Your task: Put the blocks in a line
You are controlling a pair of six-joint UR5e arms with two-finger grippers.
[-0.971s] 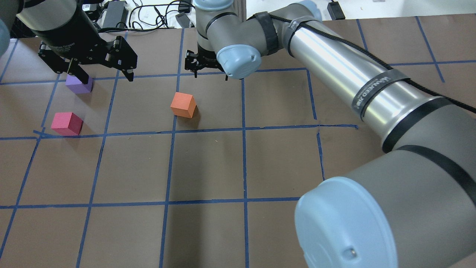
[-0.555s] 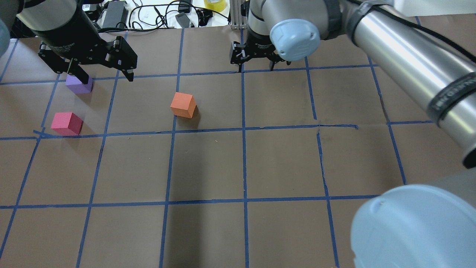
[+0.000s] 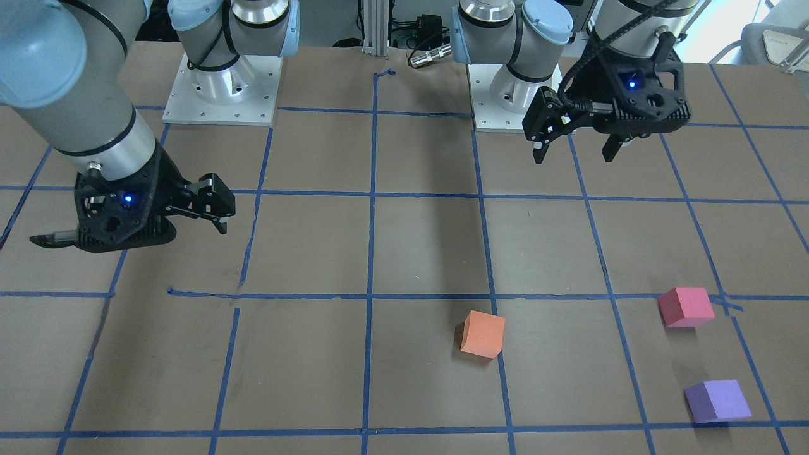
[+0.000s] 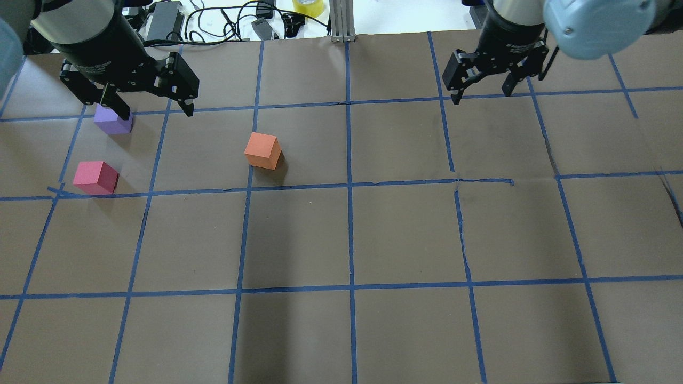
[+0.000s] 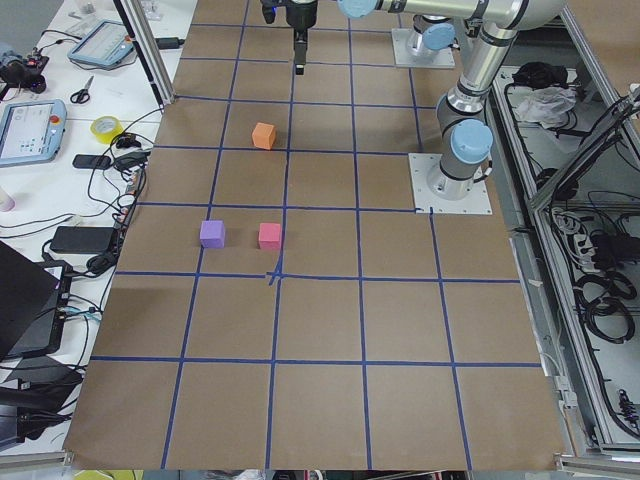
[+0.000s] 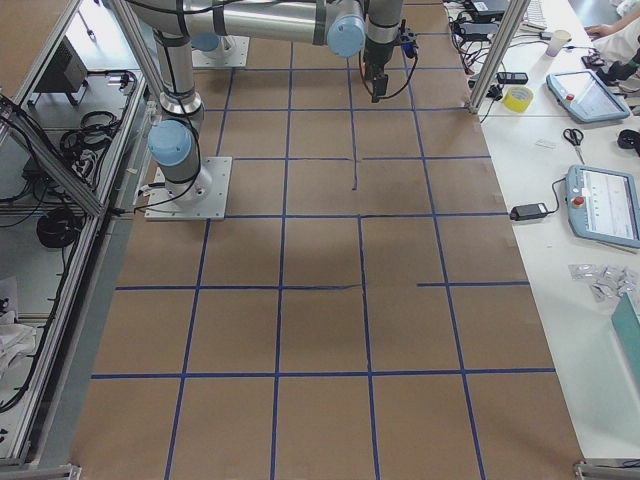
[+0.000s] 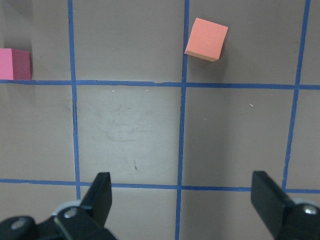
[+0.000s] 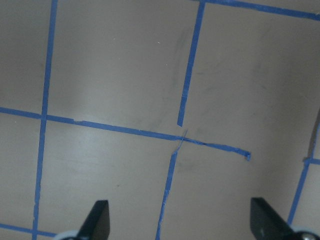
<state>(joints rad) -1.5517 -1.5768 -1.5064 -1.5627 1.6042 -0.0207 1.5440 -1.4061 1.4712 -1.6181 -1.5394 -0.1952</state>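
Item: three blocks on table (image 4: 405,234), brown paper w/ blue tape grid. Orange block (image 4: 262,151) sat alone, approx centre-left in overhead view. Pinkish-red block (image 4: 95,177) and purple block (image 3: 717,400) lay near each other on robot's left side, well apart from orange, not touching; the three formed no line. Overhead view: purple partly hidden behind a finger of left gripper (image 4: 155,109); front-facing view showed it whole. Left wrist view took in orange plus an edge of pinkish-red only. Right wrist view gave only taped paper. Ext. left view showed all three blocks; ext. right view none. Left gripper: raised above table, fingers pointing down, spread wide, nothing between. Right gripper (image 4: 480,93): raised on robot's right side, well apart from every block, fingers likewise parted, empty
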